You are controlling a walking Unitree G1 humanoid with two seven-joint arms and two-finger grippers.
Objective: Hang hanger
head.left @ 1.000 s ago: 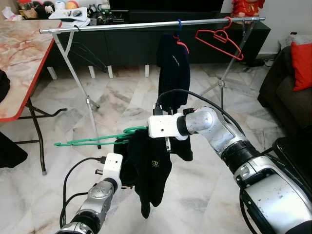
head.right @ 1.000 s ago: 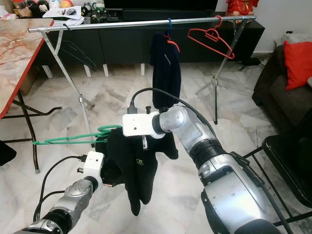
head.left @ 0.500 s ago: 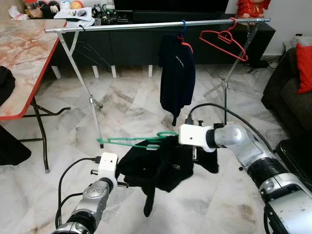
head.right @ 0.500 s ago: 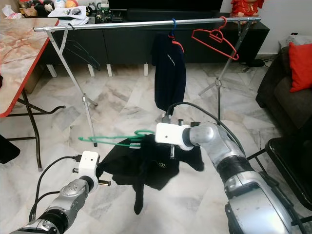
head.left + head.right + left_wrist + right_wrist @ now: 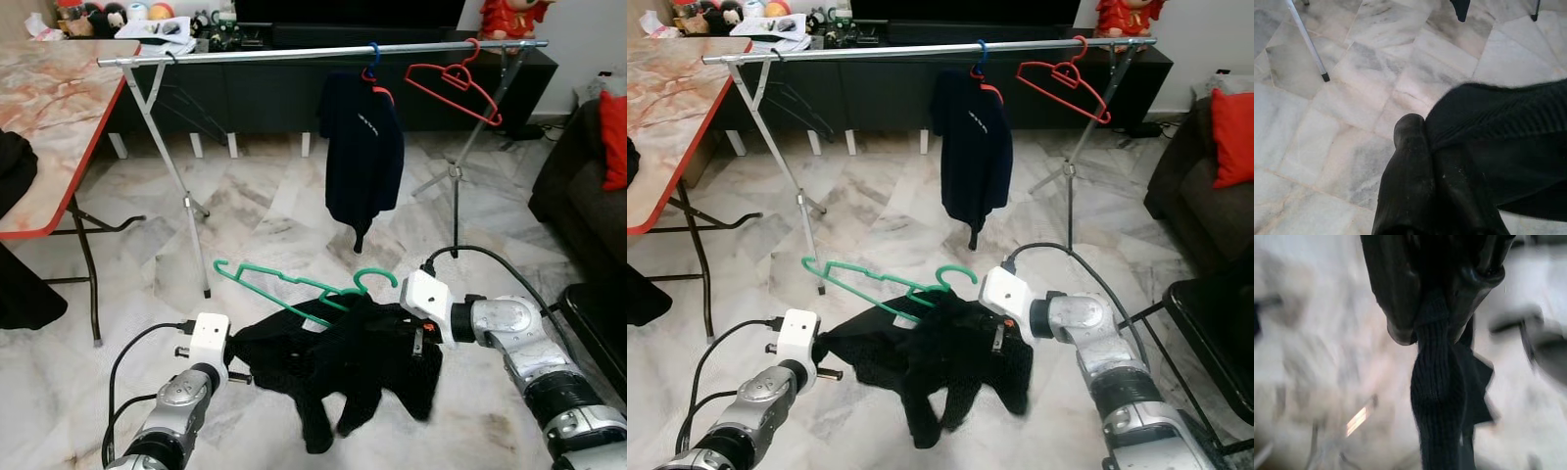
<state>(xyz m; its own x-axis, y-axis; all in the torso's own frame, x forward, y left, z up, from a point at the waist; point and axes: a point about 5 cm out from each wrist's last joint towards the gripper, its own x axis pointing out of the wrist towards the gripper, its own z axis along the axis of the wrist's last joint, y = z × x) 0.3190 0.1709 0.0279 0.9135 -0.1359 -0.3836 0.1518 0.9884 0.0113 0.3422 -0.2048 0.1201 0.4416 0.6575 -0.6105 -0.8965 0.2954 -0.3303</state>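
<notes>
Both tools (image 5: pixel 1432 328) pinch the black garment (image 5: pixel 343 357) carrying the green hanger (image 5: pixel 294 286)

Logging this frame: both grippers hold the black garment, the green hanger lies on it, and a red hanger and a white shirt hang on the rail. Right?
Almost. The shirt on the rail is dark navy, not white, as the left eye view shows. The rest stands: left gripper and right gripper hold the black garment, with the green hanger on it and the red hanger on the rail.

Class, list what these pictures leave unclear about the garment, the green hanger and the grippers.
- Green hanger: its lower part is buried in the black garment in the eye views.
- Right gripper: wrist view blurred; floor unreadable.
- Left gripper: garment hides one finger's tip.
</notes>
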